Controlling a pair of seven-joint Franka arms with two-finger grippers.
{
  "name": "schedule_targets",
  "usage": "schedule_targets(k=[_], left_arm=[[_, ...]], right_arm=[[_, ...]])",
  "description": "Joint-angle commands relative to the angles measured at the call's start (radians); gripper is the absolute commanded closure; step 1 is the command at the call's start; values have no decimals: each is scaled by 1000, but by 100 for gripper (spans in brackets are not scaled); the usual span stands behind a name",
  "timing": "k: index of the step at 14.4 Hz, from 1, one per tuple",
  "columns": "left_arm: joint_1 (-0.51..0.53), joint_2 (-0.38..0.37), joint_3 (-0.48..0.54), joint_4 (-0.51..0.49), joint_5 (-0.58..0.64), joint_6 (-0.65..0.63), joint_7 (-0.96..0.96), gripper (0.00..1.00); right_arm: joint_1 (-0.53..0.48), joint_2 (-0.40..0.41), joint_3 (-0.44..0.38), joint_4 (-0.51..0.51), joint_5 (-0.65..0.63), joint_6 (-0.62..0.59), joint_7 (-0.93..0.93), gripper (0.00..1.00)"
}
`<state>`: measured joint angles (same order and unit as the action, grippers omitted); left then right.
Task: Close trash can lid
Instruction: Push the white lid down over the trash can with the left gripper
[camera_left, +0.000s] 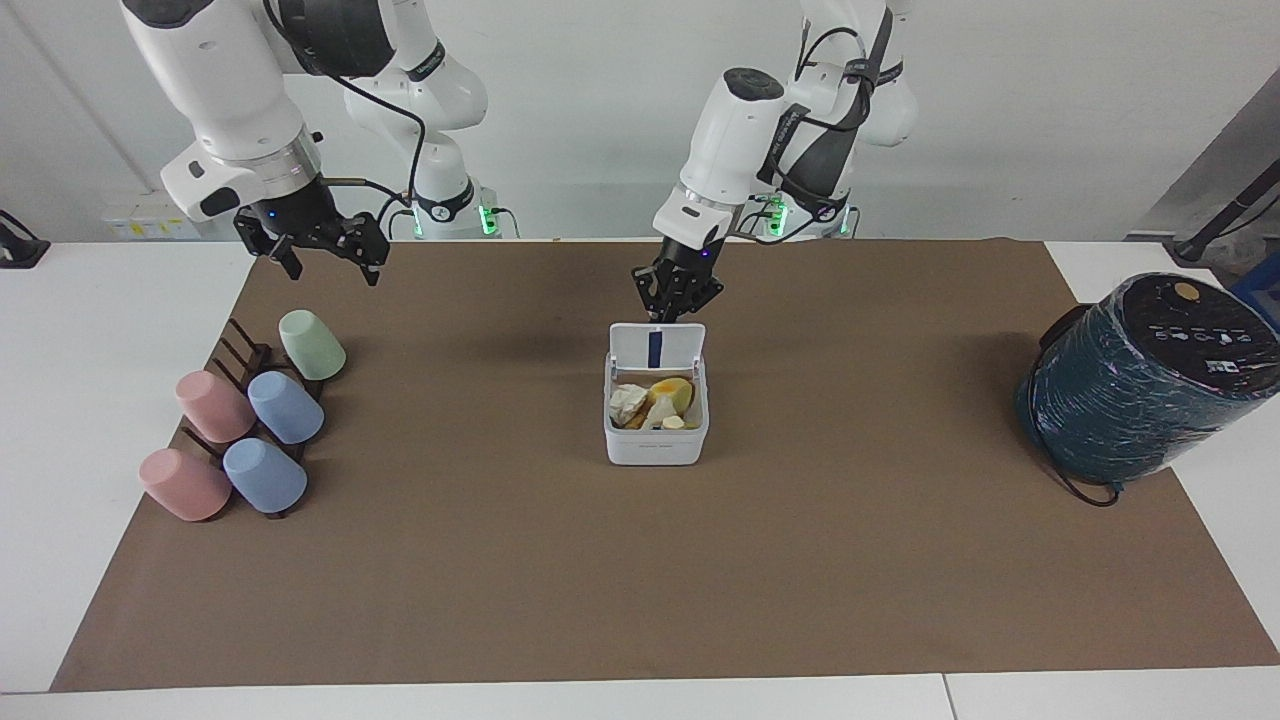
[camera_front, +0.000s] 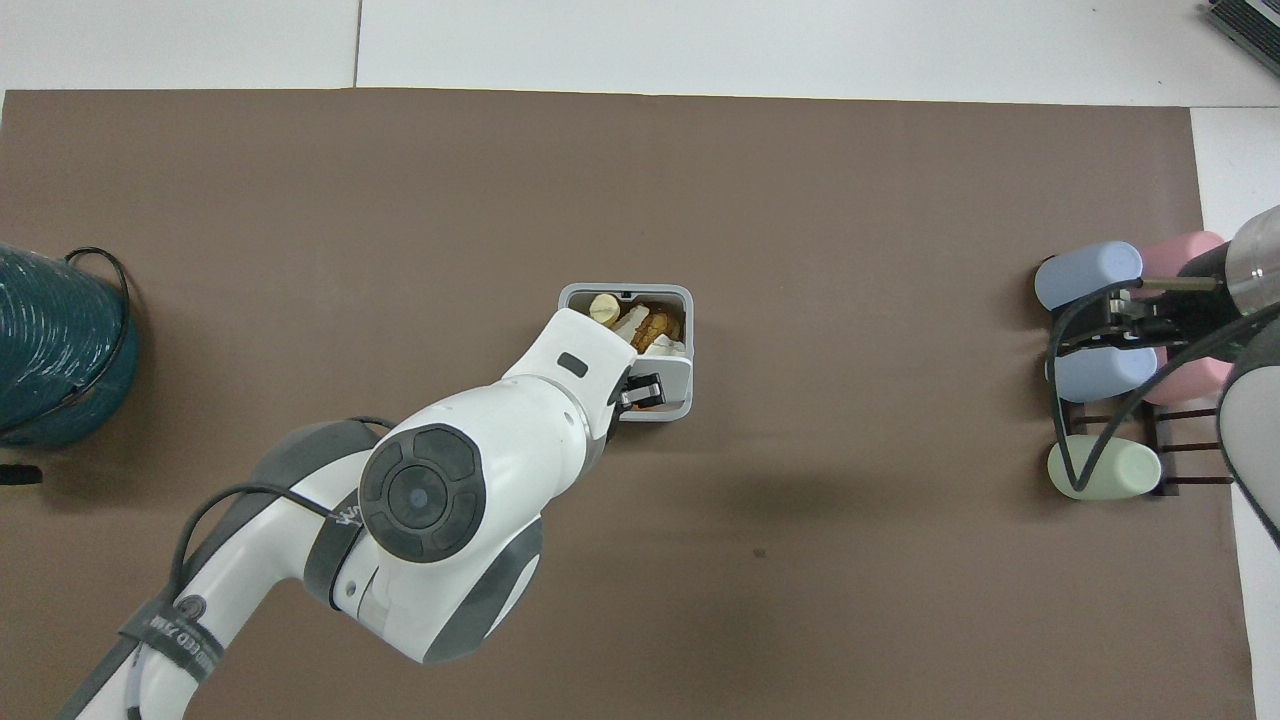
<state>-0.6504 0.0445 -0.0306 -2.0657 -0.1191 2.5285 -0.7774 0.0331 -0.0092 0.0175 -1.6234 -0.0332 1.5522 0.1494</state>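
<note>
Two risks: left gripper (camera_left: 677, 296), fingers apparently closed, frame center above upright lid (camera_left: 657, 345); off-center push may tip trash can (camera_left: 656, 440). Right gripper (camera_left: 312, 245) open, upper left, idle.

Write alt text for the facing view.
The left gripper hangs just above the upright lid of the full, open trash can at mid-table. The right gripper waits above the cups.

white table (camera_left: 90, 330) | brown mat (camera_left: 500, 560) | on mat: trash can (camera_left: 655, 440), teal cylinder (camera_left: 1130, 400), probably a cup rack (camera_left: 240, 350)
</note>
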Motion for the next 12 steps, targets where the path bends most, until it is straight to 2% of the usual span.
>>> schedule_targets(k=[1,4,9,12], left_arm=[[57,37,0,9,-20,75,4,90],[77,73,0,12,-42,139,3,90],[42,164,-2,41,-40,188,-3,90],[29,169,-2,39,-42,191,-5,90]], right_arm=[[-9,-23,1,-24,16,6,-25,0],[-9,-23,1,-24,16,6,-25,0],[-9,-23,1,-24,16,6,-25,0],[-9,-23,1,-24,16,6,-25,0]])
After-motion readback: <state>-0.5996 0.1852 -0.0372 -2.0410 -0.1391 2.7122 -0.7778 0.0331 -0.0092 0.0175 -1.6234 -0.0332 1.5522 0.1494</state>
